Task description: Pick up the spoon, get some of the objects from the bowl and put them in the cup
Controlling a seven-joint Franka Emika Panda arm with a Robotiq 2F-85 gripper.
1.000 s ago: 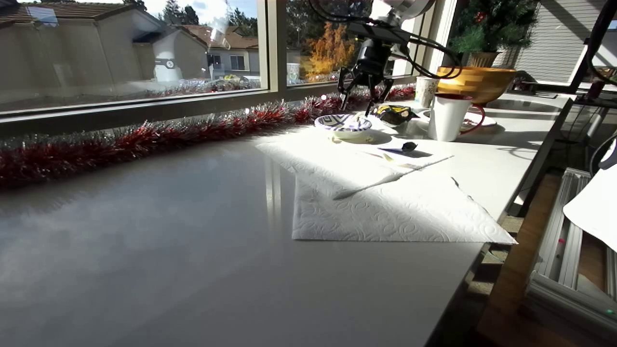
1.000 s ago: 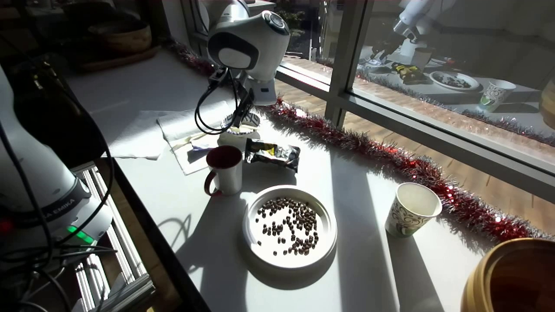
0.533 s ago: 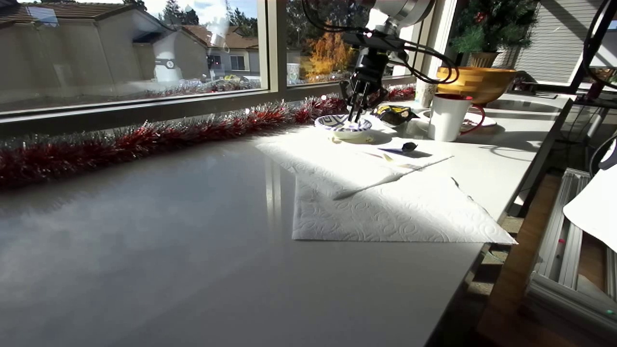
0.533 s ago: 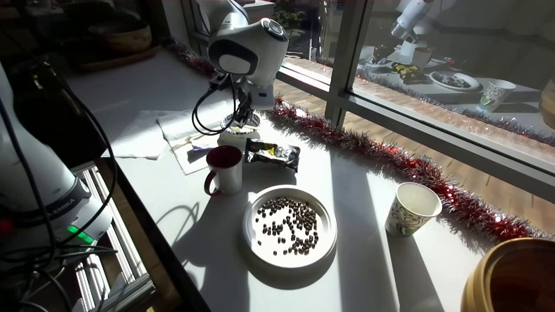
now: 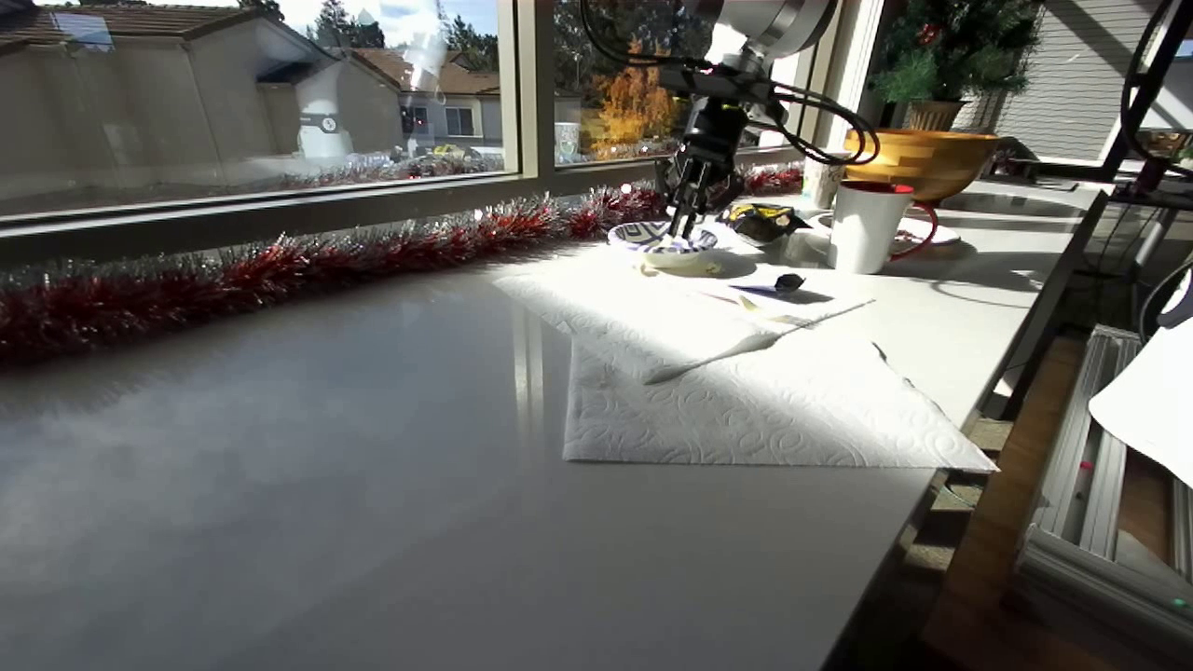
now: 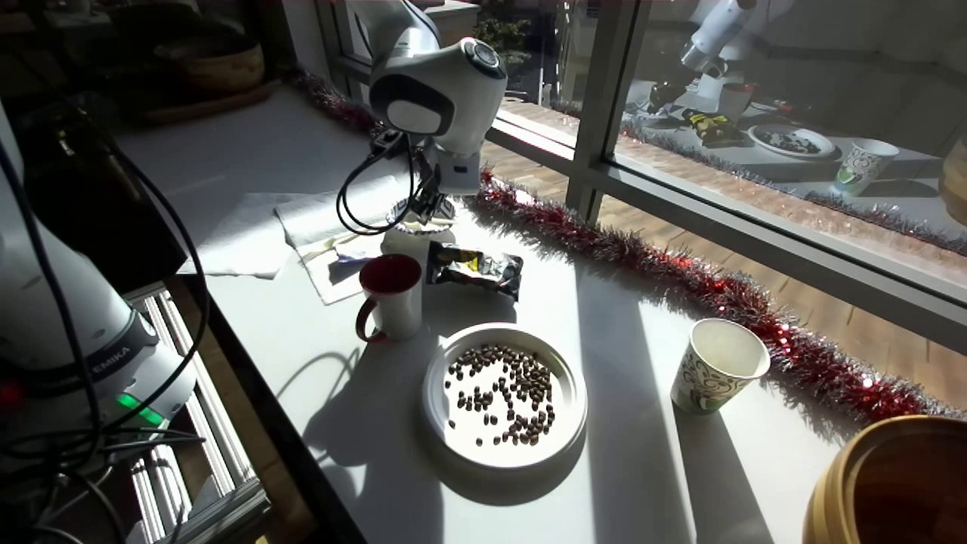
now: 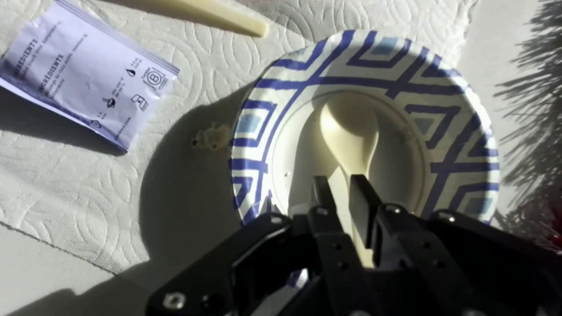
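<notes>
Mind the spoon: it may swivel as you lift it from the patterned dish.
Your gripper has its jaws narrow, pinching the handle close to the head, which lies inside the dish; a thin handle held there could turn, and its hidden end could catch the rim and drag the dish along. The white mug stands near the dish, the wooden bowl well apart from it.

Spoon cream, seemingly; mug white, red inside; dish geometric blue-white.
</notes>
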